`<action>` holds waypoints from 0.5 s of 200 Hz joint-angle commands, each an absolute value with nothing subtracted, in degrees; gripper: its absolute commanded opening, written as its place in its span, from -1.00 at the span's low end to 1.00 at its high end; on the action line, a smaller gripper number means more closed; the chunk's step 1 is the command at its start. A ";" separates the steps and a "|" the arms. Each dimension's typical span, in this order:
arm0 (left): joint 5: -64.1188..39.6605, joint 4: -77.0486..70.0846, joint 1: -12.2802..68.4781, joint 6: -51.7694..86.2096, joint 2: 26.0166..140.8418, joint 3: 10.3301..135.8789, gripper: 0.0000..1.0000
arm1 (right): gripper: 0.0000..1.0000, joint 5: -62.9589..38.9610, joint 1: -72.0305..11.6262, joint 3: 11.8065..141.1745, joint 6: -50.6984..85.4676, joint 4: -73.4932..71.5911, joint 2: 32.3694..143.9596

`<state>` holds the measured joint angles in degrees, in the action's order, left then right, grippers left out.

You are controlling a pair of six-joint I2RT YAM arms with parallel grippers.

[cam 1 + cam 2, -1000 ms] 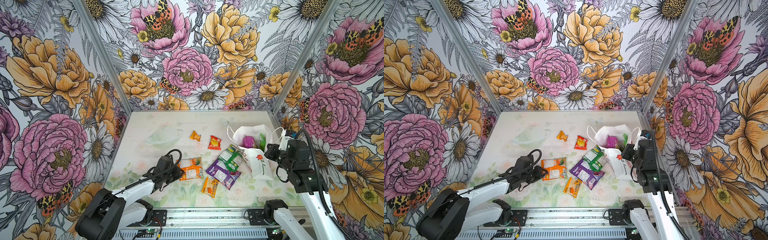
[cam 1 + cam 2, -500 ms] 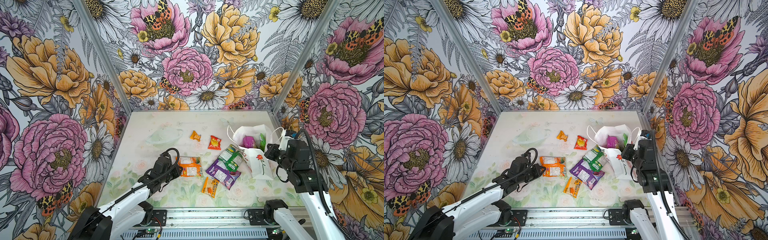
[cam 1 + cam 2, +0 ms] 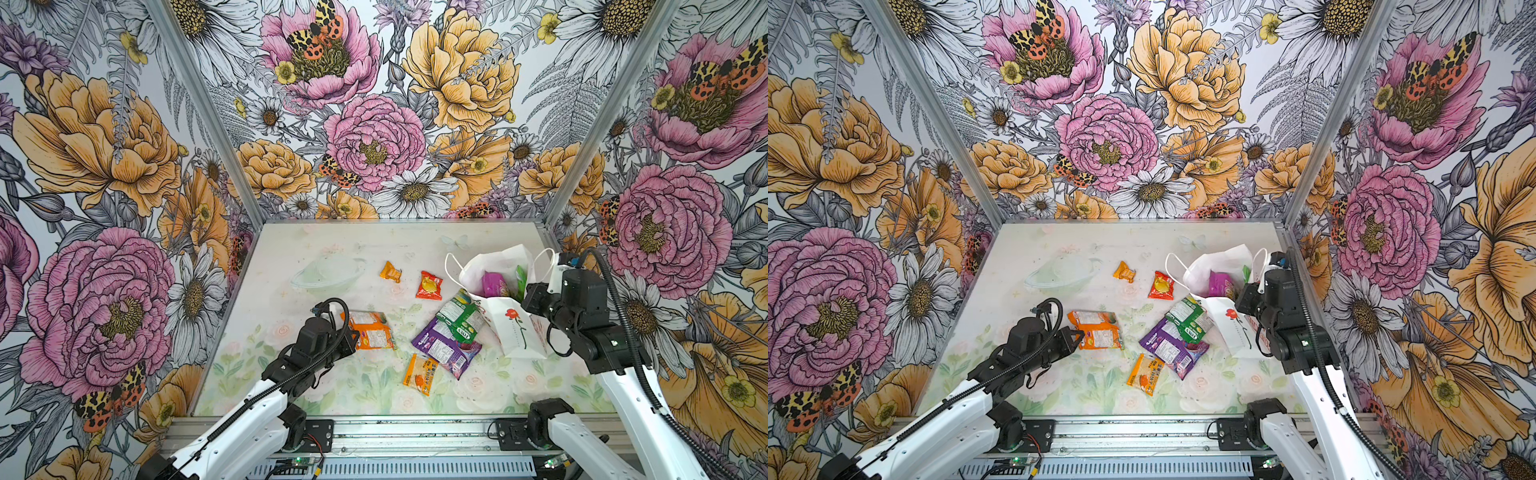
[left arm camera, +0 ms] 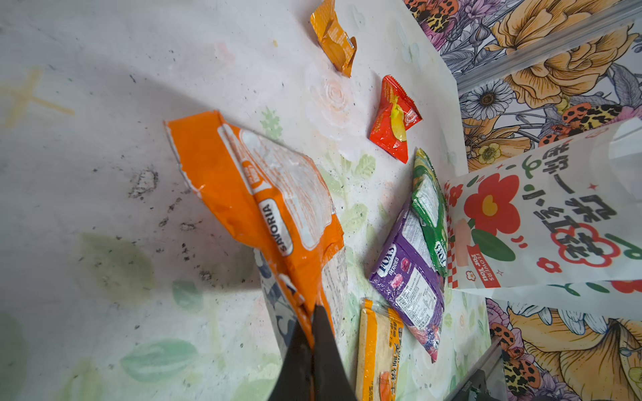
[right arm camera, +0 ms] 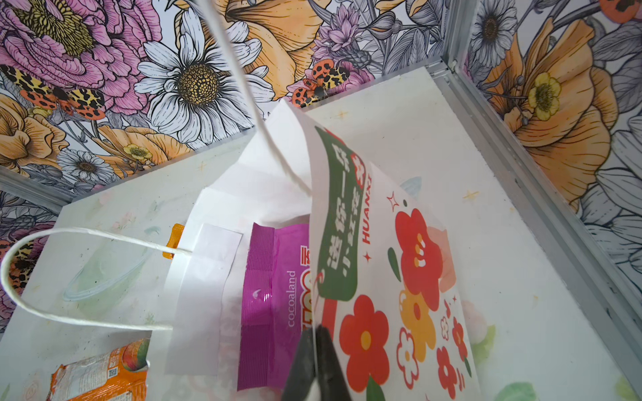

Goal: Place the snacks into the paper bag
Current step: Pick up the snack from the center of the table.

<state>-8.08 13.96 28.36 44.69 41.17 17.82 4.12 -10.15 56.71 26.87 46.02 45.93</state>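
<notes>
Orange packet (image 4: 250, 194): end pinched in my left claw (image 4: 312, 314); lift high, drop into paper bag (image 5: 399, 260), rim pinched by my right claw (image 5: 316, 335).

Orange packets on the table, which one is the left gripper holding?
The big orange Savoria packet, pinched at its edge by the shut left gripper. The slim orange packet and the small orange sachet lie free.

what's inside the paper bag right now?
Inside the paper bag: a magenta pouch and a green packet edge beside it. Anything lower down is hidden by the bag's walls.
</notes>
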 commanded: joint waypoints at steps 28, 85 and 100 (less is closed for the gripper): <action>-8.11 19.27 24.84 38.27 38.12 27.67 -1.00 | -1.00 9.59 -17.25 61.18 25.18 49.16 50.50; -10.04 26.00 28.14 34.35 46.10 48.32 -1.00 | -1.00 16.65 -23.98 64.47 24.84 53.00 52.35; -7.07 27.19 32.83 33.37 48.27 54.30 -1.00 | -1.00 18.75 -25.17 65.92 24.45 54.64 53.34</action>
<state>-8.45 26.37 27.75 36.51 46.39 46.28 13.61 -23.51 62.15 25.43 52.51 52.34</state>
